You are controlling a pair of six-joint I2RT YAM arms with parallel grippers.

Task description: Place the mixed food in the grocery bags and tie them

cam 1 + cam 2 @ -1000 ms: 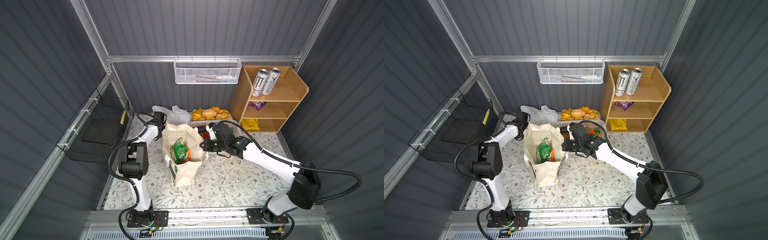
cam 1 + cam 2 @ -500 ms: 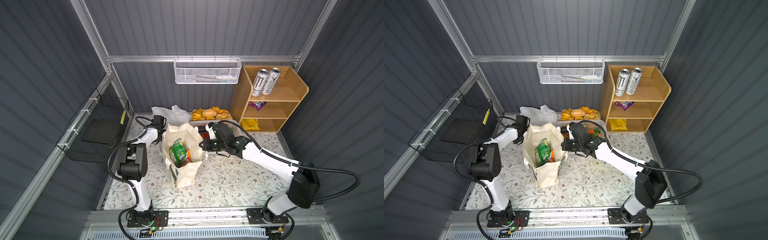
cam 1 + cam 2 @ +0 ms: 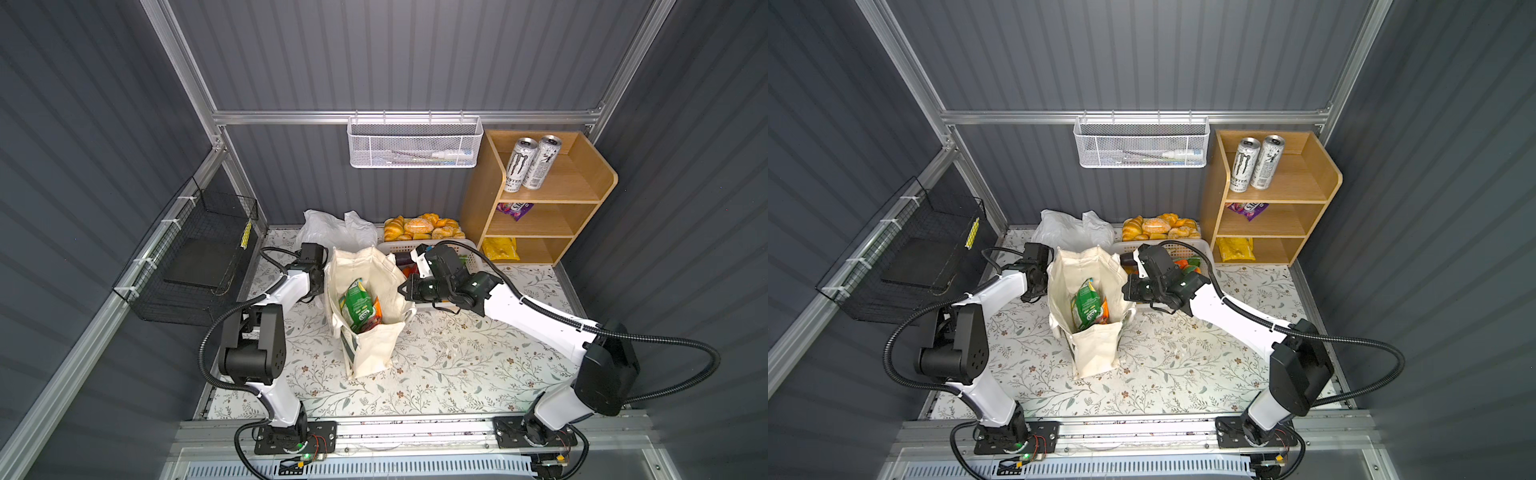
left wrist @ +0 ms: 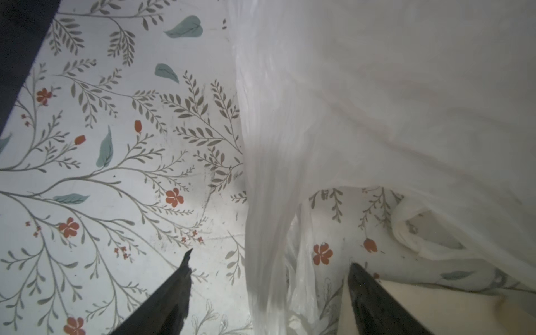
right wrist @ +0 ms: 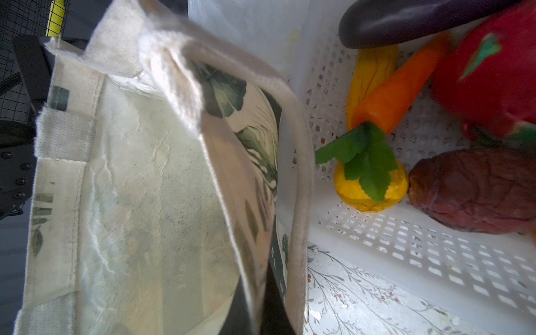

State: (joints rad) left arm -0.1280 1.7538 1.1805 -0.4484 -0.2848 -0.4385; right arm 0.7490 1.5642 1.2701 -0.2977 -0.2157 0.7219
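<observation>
While pinching the canvas tote (image 3: 370, 349) rim in the right gripper (image 3: 403, 289), holds the left gripper (image 4: 269, 261) released astride the white plastic bag (image 4: 362, 101). Green snack packet (image 3: 356, 305) inside tote beyond right gripper; toy produce (image 5: 397, 87) in basket (image 5: 420, 252) beside it.

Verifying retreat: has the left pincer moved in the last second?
Yes: the left pincer has drawn back slightly from the back wall toward the front rail.

"MONSTER" lettering and claw mark on silver can (image 3: 517, 166); purple packet (image 3: 515, 209) perhaps "S…", blurred.
</observation>
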